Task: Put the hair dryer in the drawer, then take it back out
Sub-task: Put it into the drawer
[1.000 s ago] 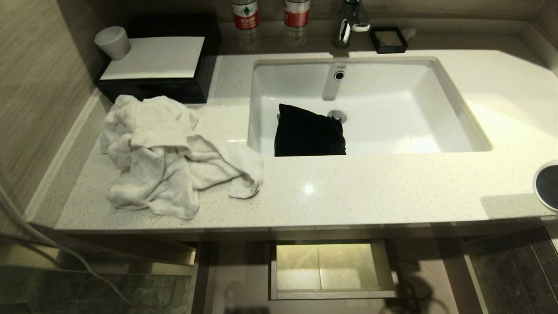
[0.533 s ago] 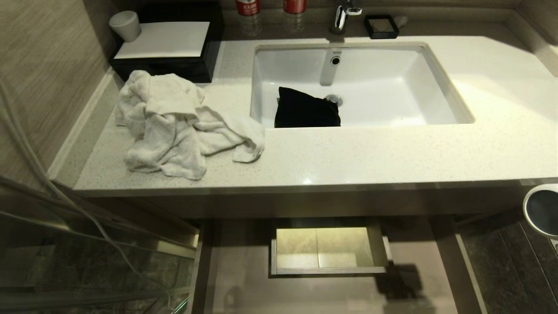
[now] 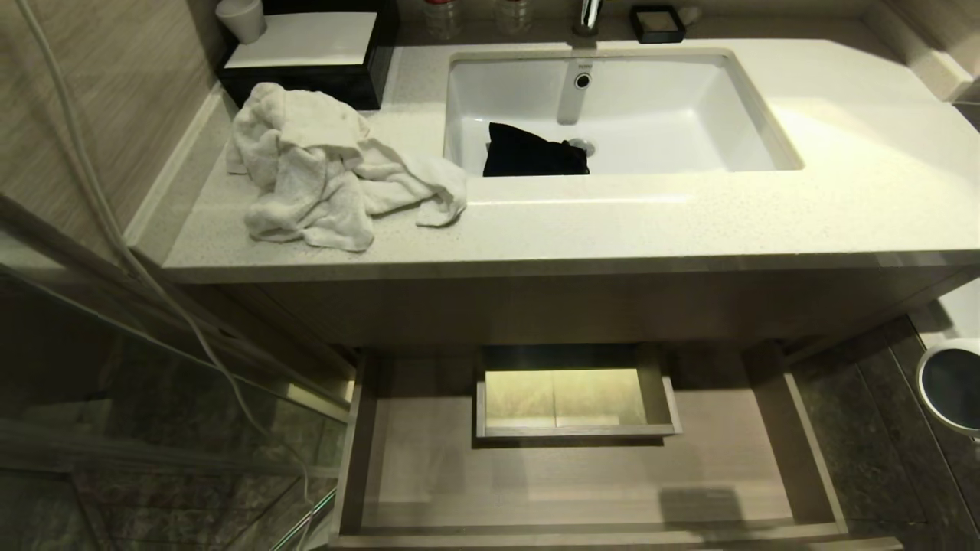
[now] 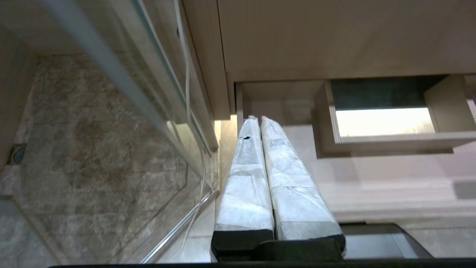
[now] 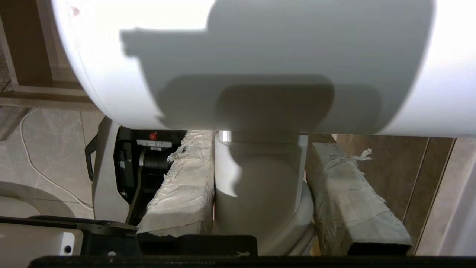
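Hair dryer (image 5: 260, 67) sits clamped in the right gripper (image 5: 260, 149): its two wrapped fingers (image 5: 182, 186) press either side of the white handle, with the white barrel lying crosswise past the fingertips and filling most of the right wrist view. In the head view only the round grey end ringed in white shows, at the right edge, low beside the vanity and over the dark floor (image 3: 880, 428).

Drawer (image 3: 811, 474), wide and shallow in light wood grain, stands pulled out below the countertop (image 3: 612, 229), with a boxed cutout (image 3: 574, 398) in its middle. No hair dryer inside it; the dryer is off to the drawer's right, apart from it.

Left gripper (image 4: 258, 119) hangs near the drawer's left side, wrapped fingers pressed together, gripping nothing.

On the countertop lies a crumpled white towel (image 3: 321, 176), left of the sink (image 3: 766, 130). A black cloth (image 3: 536, 153) lies in the basin near the drain. A black box (image 3: 321, 76) with a white top stands at the back left, a white cup (image 3: 241, 19) on it. A thin cable (image 3: 115, 229) runs down the left.
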`<state>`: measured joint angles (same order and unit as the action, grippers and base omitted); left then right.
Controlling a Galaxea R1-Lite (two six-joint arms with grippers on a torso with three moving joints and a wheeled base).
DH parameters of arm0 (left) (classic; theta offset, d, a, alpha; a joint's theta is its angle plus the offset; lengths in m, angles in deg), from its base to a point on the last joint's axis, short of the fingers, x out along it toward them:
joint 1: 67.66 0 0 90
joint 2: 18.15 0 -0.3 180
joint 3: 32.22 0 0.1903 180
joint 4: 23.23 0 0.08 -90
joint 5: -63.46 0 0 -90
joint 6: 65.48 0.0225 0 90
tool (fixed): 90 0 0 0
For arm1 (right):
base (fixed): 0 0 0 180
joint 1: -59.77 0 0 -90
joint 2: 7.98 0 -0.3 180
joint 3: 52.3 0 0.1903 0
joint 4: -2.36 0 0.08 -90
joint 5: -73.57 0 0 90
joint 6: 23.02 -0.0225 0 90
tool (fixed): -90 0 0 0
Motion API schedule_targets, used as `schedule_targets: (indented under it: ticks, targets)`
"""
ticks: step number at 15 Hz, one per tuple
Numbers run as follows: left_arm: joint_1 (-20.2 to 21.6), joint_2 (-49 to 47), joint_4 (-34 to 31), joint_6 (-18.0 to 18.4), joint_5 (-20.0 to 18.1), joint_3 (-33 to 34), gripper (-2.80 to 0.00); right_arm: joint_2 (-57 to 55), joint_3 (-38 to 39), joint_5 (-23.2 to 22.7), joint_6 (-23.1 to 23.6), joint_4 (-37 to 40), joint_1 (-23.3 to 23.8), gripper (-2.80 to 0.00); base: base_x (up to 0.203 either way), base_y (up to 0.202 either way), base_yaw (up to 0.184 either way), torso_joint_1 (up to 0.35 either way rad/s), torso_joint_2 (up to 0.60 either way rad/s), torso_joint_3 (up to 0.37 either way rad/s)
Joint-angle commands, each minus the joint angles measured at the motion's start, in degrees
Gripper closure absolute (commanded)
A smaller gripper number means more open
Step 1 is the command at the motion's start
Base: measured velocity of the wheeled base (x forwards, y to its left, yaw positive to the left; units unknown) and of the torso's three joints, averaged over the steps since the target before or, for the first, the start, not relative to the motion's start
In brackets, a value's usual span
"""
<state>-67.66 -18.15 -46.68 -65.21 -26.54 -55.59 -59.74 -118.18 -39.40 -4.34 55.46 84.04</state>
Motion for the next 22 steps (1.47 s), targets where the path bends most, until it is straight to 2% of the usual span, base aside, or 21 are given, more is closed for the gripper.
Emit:
schedule_targets:
  ticks: [1, 5, 9, 14, 22]
  targets:
    - [0.0, 0.0, -0.01, 0.0, 0.0, 0.03, 0.0, 0.33, 0.67, -0.14, 0.13, 0.15, 0.06, 0.0, 0.0, 0.0, 0.0, -0.298, 0.05, -0.26]
    - [0.0, 0.0, -0.01, 0.0, 0.0, 0.09, 0.0, 0.5, 1.32, -0.14, 0.13, 0.09, 0.01, 0.0, 0.0, 0.0, 0.0, -0.273, 0.01, -0.265]
    - [0.0, 0.0, -0.01, 0.0, 0.0, 0.09, 0.0, 0.36, 1.81, -0.14, 0.13, 0.37, -0.01, 0.0, 0.0, 0.0, 0.0, -0.067, 0.0, -0.073]
    - [0.0, 0.0, -0.01, 0.0, 0.0, 0.09, 0.0, 0.61, 3.15, -0.05, 0.22, 0.15, -0.01, 0.0, 0.0, 0.0, 0.0, -0.005, 0.01, 0.003]
    - [0.0, 0.0, -0.01, 0.0, 0.0, 0.09, 0.0, 1.05, 5.43, -0.05, 0.22, -2.66, -0.01, 0.0, 0.0, 0.0, 0.0, -0.17, 0.34, 0.162]
